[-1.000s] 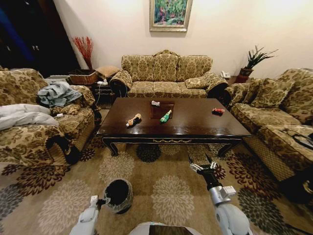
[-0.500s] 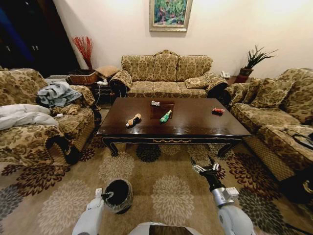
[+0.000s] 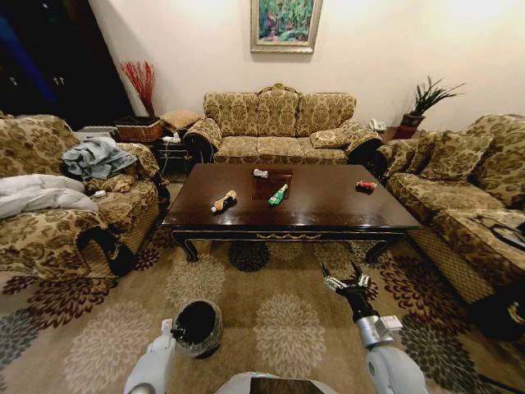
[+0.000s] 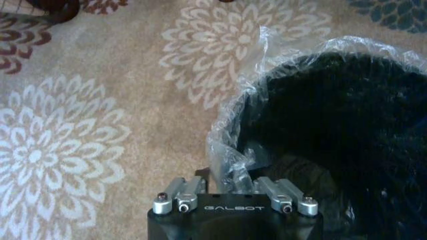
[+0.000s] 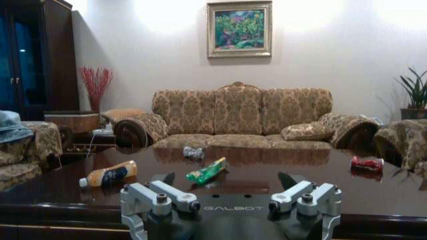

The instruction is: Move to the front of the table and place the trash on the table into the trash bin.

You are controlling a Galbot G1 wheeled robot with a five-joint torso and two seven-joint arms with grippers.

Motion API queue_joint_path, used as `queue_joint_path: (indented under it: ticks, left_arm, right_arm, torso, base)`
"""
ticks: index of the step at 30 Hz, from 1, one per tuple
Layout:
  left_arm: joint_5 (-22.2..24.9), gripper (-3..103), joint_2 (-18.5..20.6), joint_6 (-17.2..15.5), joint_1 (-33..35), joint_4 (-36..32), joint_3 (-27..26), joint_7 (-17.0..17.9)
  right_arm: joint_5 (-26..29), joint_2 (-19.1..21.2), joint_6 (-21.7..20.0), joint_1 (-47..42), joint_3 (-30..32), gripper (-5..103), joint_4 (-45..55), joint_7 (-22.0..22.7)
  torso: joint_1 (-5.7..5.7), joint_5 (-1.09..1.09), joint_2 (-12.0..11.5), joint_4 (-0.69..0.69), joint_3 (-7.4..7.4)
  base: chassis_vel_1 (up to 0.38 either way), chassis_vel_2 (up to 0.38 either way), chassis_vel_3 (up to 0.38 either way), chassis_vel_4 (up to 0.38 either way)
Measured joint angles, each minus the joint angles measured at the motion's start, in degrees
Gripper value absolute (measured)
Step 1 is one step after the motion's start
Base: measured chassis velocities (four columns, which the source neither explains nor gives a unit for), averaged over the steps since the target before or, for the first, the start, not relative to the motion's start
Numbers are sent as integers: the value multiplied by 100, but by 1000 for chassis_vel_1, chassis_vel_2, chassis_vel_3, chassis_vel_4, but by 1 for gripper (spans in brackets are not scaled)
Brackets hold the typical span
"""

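Observation:
The dark glossy table (image 3: 328,207) stands ahead across the carpet, also seen as the table (image 5: 380,192) in the right wrist view. On it lies the trash: a tan-and-dark bottle (image 3: 223,200) (image 5: 110,175), a green wrapper (image 3: 279,194) (image 5: 205,171), a white scrap (image 3: 261,173) (image 5: 193,152) and a red piece (image 3: 366,186) (image 5: 367,163). Low at my left, the left gripper (image 3: 171,328) (image 4: 230,180) is closing on the bag-lined rim of the black trash bin (image 3: 199,324) (image 4: 333,125). My right gripper (image 3: 344,277) (image 5: 225,177) hovers open and holds nothing, short of the table's front edge.
Patterned sofas ring the table: one behind it (image 3: 279,123), one on the left (image 3: 57,213) with clothes on it, one on the right (image 3: 467,197). A woven basket (image 3: 139,129) sits at the back left. Flowered carpet (image 3: 287,320) lies between me and the table.
The left arm has shifted slightly forward and to the right at the bin. The right gripper has drifted a little right and lower. Table and trash are unchanged.

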State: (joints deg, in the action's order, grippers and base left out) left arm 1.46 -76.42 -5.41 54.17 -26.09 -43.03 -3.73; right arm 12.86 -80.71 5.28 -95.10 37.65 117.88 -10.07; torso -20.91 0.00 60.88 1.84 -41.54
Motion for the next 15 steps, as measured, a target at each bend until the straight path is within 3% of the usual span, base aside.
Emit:
queue_joint_path:
  ticks: [4,5,11,15]
  left_arm:
    - [-92,24,7,14,22,25,8,-9]
    - [-113,14,3,14,31,32,8,-14]
    - [-91,4,-26,11,89,-38,7,-27]
    - [-59,4,-49,-34,205,-274,31,-11]
  right_arm:
    - [-3,-5,15,-1,-5,100,-9,-2]
    - [-4,-5,22,-3,-5,100,-14,-2]
    - [-5,-12,44,-13,4,100,-22,1]
    - [-5,-22,50,-12,-3,100,-28,-1]
  torso:
    - [0,1,0,0,0]
    - [0,0,0,0,0]
    - [0,-1,0,-3,2]
    - [0,-2,0,-1,1]
  base:
    - [0,0,0,0]
    - [0,0,0,0]
    - [0,0,0,0]
    - [0,0,0,0]
